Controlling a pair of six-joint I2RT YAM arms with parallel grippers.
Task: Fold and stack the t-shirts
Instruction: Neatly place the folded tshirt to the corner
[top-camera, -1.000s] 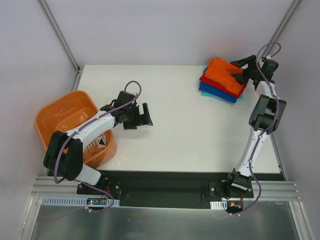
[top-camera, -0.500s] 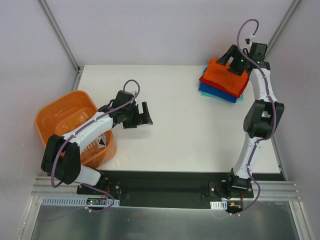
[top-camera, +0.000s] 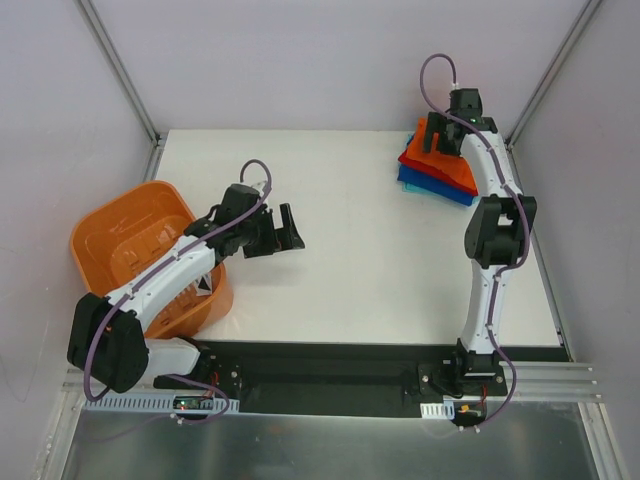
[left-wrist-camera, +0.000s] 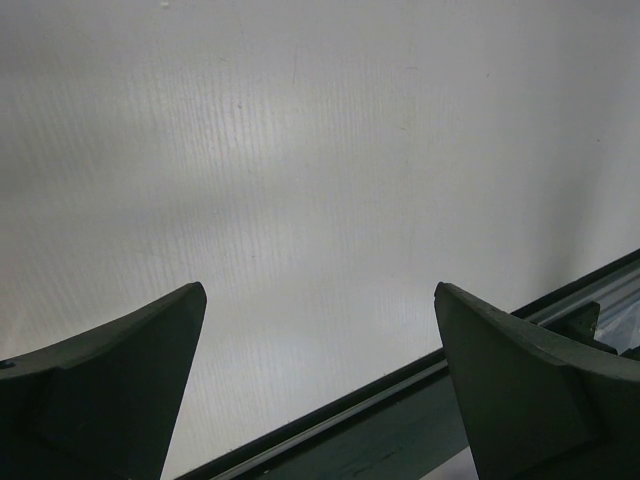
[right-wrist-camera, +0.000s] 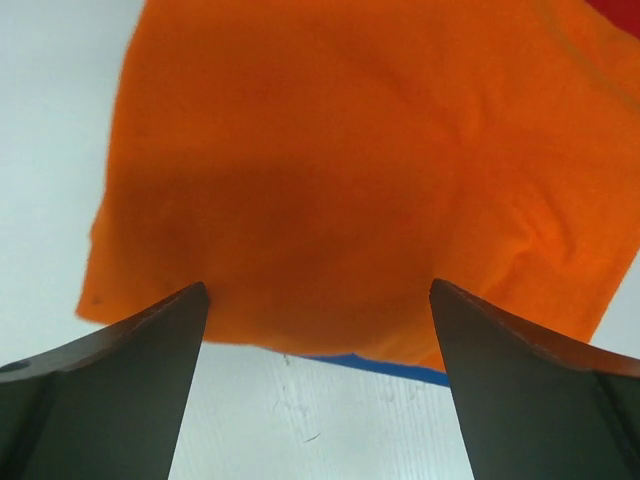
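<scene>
The work looks nearly finished. An orange shirt (right-wrist-camera: 340, 170) tops the folded stack (top-camera: 432, 172) (red and blue below it), lying directly beneath the right fingers (right-wrist-camera: 120, 400), which are spread wide and hold nothing. The left fingers (left-wrist-camera: 100, 390), also spread and empty, hover over bare surface (top-camera: 360, 250). The basket (top-camera: 100, 230) behind them shows no shirts. Little seems left beyond perhaps squaring the stack.

A stack of folded t-shirts (top-camera: 422, 152) lies at the far right of the scene. The orange t-shirt (right-wrist-camera: 350, 180) sits on top, folded flat with a few soft wrinkles. A red t-shirt (top-camera: 440, 172) lies beneath it, and a blue t-shirt (top-camera: 430, 188) below that shows along the near edge.
</scene>
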